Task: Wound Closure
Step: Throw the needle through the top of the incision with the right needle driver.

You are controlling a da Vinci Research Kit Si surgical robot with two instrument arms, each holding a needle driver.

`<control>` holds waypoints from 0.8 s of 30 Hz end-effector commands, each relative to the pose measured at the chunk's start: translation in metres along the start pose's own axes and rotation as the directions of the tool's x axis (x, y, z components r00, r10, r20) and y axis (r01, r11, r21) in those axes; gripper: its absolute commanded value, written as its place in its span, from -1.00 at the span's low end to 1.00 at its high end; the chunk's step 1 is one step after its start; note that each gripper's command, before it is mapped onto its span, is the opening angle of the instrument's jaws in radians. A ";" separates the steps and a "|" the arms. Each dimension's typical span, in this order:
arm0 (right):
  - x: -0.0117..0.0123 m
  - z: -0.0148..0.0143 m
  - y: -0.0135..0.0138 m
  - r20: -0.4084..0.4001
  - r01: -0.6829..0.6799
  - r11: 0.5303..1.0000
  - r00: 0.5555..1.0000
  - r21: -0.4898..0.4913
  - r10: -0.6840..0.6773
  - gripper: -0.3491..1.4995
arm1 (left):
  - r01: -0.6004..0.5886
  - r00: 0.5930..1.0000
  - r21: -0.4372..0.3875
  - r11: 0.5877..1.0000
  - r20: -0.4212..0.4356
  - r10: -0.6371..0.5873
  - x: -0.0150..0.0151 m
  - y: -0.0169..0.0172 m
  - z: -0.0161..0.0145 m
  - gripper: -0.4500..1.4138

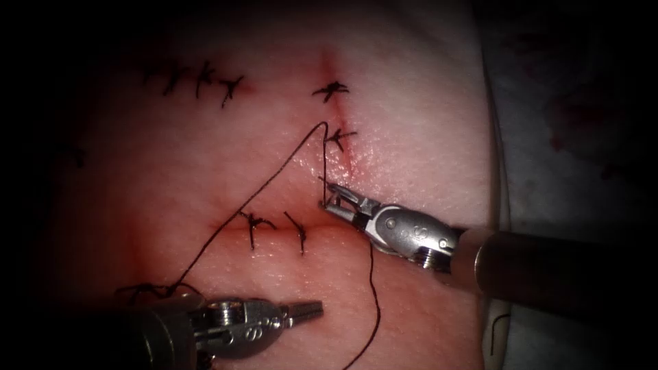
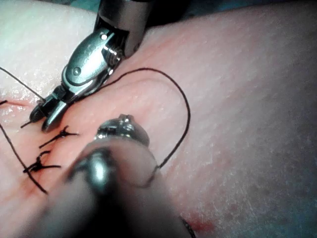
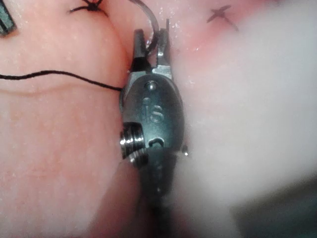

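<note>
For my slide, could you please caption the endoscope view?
Right tool's open fingers straddle the dark suture thread in the pale tissue's cut; left tool, shut, holds nothing.

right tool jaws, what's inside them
The right tool has its jaws slightly apart at the cut, around a thin dark curved piece, the suture thread.

Right gripper (image 1: 334, 201) parted (slightly), left gripper (image 1: 310, 312) closed.
</note>
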 end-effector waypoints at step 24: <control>0.0078 -0.0126 -0.0015 -0.478 -0.404 0.914 0.808 -0.025 0.344 0.91 | 0.021 1.000 0.000 1.000 -0.023 -0.021 0.0013 -0.0013 -0.0003 -1.00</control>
